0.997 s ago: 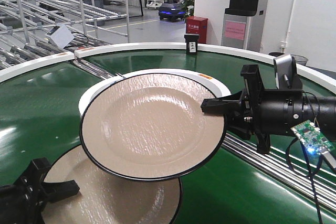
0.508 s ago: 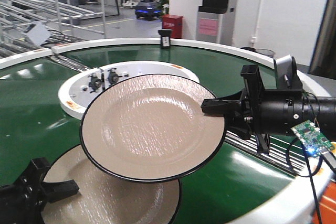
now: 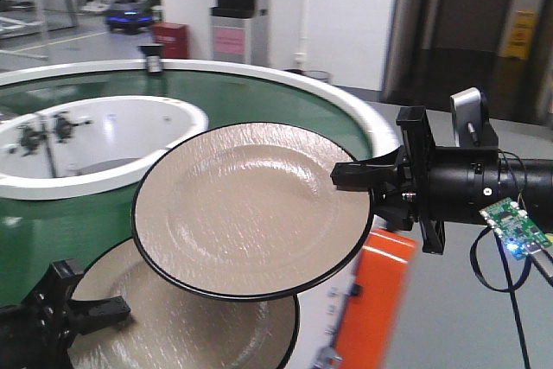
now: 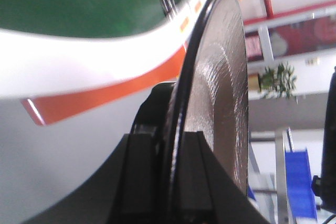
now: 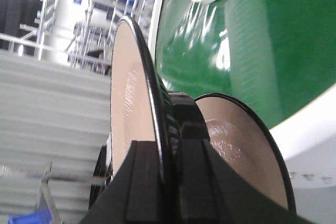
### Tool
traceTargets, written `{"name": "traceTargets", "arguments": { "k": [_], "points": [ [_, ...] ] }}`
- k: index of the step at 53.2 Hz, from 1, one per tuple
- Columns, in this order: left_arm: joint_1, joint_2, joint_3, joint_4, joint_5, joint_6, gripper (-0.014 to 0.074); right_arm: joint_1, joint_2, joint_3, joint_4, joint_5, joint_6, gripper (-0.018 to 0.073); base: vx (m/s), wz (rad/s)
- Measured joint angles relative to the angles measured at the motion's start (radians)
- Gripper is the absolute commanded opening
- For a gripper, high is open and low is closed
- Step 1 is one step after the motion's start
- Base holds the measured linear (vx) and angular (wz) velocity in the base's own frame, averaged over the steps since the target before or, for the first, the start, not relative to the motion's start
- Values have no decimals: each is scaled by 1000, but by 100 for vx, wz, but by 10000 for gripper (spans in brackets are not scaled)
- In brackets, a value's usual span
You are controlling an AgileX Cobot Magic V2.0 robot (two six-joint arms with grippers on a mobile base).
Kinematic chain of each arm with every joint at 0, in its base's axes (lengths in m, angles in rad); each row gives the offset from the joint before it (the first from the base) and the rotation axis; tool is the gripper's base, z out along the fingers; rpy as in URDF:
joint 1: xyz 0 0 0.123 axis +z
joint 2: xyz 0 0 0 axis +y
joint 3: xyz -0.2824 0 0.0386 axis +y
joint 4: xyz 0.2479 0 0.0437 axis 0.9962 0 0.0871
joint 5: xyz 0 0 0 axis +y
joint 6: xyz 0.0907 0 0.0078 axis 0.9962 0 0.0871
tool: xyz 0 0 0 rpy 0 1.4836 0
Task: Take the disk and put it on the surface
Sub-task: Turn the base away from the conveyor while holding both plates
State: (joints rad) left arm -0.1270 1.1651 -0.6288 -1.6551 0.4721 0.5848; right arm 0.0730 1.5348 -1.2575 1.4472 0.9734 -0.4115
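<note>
Carrying is the step in hand. The right fingers (image 3: 361,173) are clamped on the right rim of a beige round ceramic plate with a black rim (image 3: 251,209), held tilted in the air near the green curved conveyor belt (image 3: 259,101). The left fingers (image 3: 99,307) pinch a lower matching plate (image 3: 190,334) just beneath it. No table is in view. Next, I judge, each plate needs lowering flat onto one before release. The glaze looks glossy and faintly streaked.
</note>
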Motion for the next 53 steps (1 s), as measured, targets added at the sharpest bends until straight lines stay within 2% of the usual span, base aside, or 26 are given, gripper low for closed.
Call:
{"name": "traceTargets", "arguments": {
  "k": [28, 53],
  "points": [
    [0, 0, 0, 0, 4, 0, 1, 0, 0, 0, 0, 0, 0, -8, -11, -67],
    [0, 0, 0, 0, 3, 0, 1, 0, 0, 0, 0, 0, 0, -8, 7, -48]
  ]
}}
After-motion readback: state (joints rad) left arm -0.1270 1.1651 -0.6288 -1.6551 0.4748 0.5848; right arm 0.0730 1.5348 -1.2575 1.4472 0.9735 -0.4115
